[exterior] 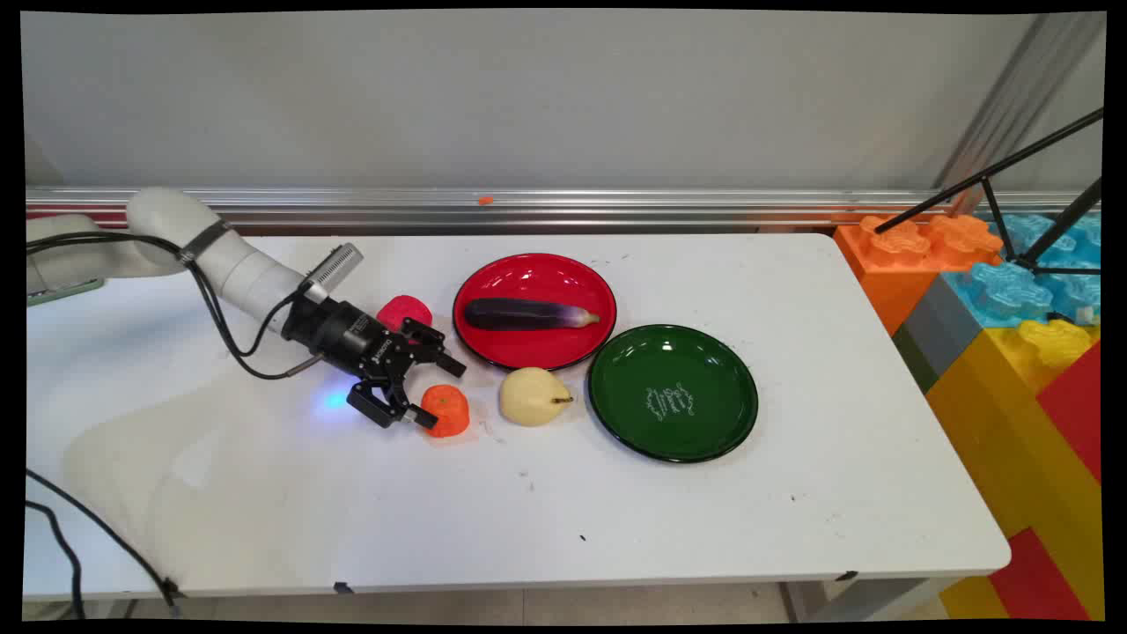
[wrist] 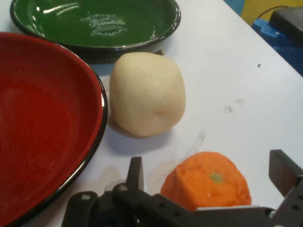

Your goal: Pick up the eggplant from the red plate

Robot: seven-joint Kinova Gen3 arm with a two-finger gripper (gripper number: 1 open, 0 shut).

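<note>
My black gripper (exterior: 440,393) is low over the table and open, its two fingers on either side of an orange fruit (exterior: 448,411). In the hand view the orange fruit (wrist: 208,184) lies between the fingers (wrist: 136,172), not touched by either one. A pale yellow pear (exterior: 533,396) lies just to the right of it, next to a red plate (exterior: 537,275) that holds a dark purple eggplant (exterior: 528,314). The pear (wrist: 147,93) lies straight ahead in the hand view, with the red plate (wrist: 42,123) to its left.
An empty green plate (exterior: 673,392) with white lettering sits right of the pear and shows as the green plate (wrist: 94,23) at the top of the hand view. A pink-red object (exterior: 403,311) lies behind the gripper. Big coloured blocks (exterior: 1012,335) stand beyond the table's right edge.
</note>
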